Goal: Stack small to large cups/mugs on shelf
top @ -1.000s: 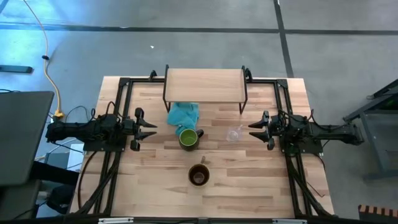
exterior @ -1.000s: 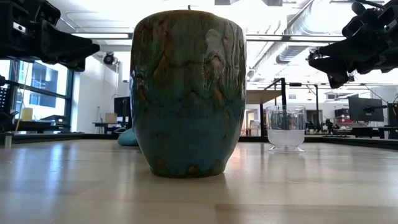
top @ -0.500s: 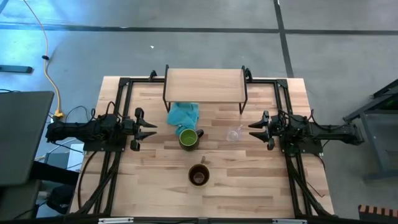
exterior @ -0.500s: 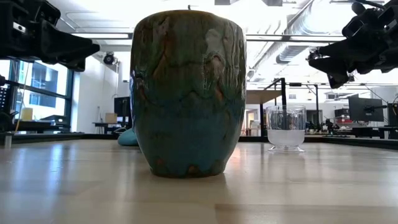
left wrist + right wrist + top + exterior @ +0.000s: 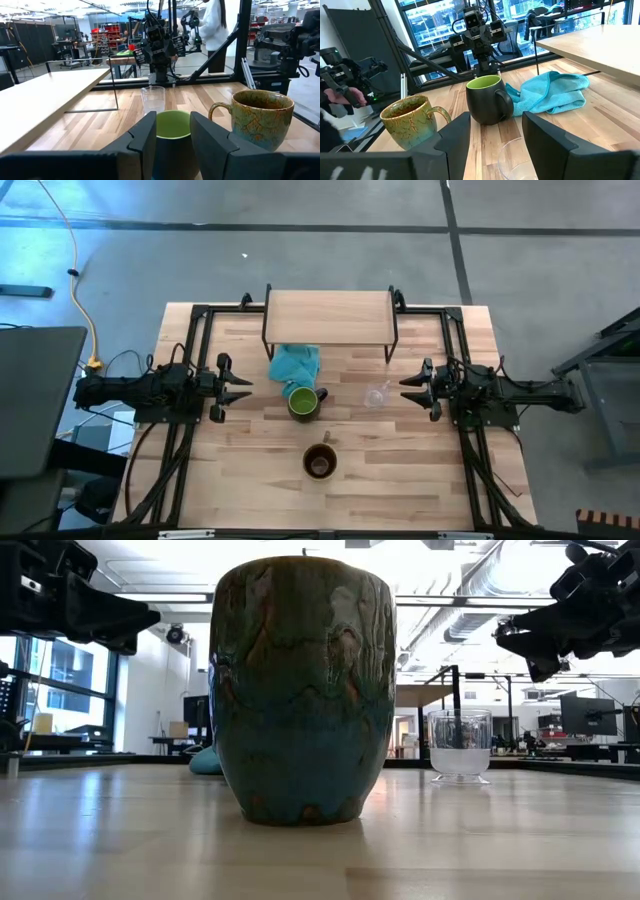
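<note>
At the table's sides, left gripper (image 5: pixel 243 386) and right gripper (image 5: pixel 406 387) hover spread, facing inward.

The shelf (image 5: pixel 330 316) is bare. On the worktop (image 5: pixel 250 470) stand, upright and apart, a clear glass cup (image 5: pixel 377 395), green-lined dark mug (image 5: pixel 303 401) and brown mug (image 5: pixel 320 461).

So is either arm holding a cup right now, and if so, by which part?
Nothing is held. The left gripper and right gripper both hang open above the table, apart from the green mug, glass cup and brown mug.
</note>
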You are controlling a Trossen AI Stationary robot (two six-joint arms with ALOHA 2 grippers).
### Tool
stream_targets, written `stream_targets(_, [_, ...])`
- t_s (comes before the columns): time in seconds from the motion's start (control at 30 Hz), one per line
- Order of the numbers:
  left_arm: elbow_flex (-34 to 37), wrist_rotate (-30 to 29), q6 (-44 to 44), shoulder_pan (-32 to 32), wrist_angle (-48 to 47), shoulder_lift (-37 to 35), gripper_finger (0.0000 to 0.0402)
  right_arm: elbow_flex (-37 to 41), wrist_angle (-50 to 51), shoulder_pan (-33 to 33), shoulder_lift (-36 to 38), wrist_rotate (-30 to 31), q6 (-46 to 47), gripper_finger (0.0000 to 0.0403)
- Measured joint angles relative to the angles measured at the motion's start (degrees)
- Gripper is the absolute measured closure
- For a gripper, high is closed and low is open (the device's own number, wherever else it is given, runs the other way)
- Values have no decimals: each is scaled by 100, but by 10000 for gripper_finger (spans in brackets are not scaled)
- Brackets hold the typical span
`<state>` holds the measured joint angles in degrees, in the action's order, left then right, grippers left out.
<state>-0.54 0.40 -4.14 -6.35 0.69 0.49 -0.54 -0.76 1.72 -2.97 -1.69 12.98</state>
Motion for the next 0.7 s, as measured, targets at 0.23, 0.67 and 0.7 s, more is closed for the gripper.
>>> stream_targets(0.23, [0, 24, 503, -2, 2, 2, 295, 1, -1, 0, 0, 1, 1, 231])
stream_targets(0.67, [-2, 42, 2589, 0, 745, 0, 295, 2, -523, 1, 1, 0, 1155, 231])
stream_targets(0.7, [0, 42, 2613, 0, 818, 2, 296, 2, -592, 0, 1, 0, 1418, 231])
